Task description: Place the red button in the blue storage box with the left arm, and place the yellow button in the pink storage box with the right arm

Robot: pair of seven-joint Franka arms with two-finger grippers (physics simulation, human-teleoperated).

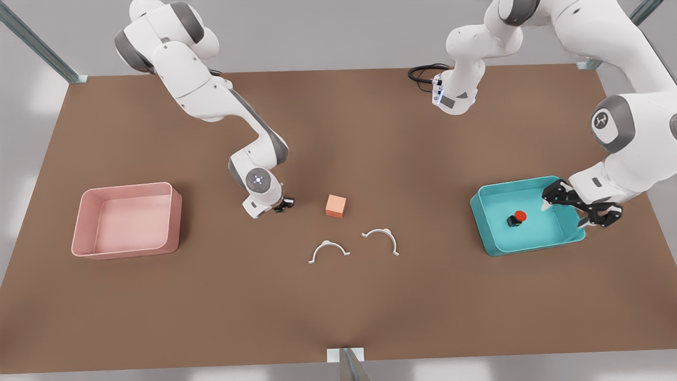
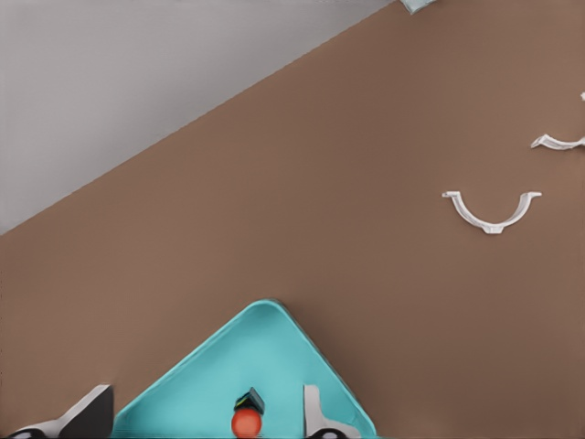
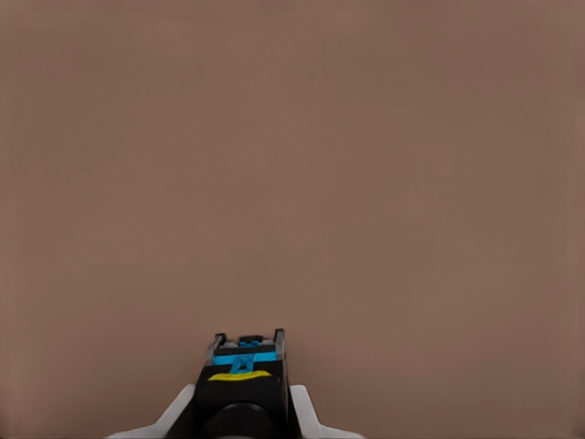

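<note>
Buttons here look light, hard and glossy on top, so the black base is the better place to hold. The left gripper [image 1: 582, 207] hangs open and empty over the blue storage box [image 1: 489, 233], with the red button [image 1: 517, 218] lying inside. The right gripper [image 1: 283, 205] seems closed on the yellow button [image 3: 239, 382], low over the table [image 1: 211, 296], well apart from the pink storage box [image 1: 84, 233].

There are two trays on the table: one pink tray [image 1: 127, 219] and one teal tray [image 1: 489, 227]. There are two buttons: one red button [image 1: 517, 217], and one yellow button [image 3: 239, 384] seen in the right wrist view. There is one orange cube [image 1: 336, 206]. There are two white curved clips [image 1: 328, 250], lying near each other. There are two robot arms, each with one gripper.
</note>
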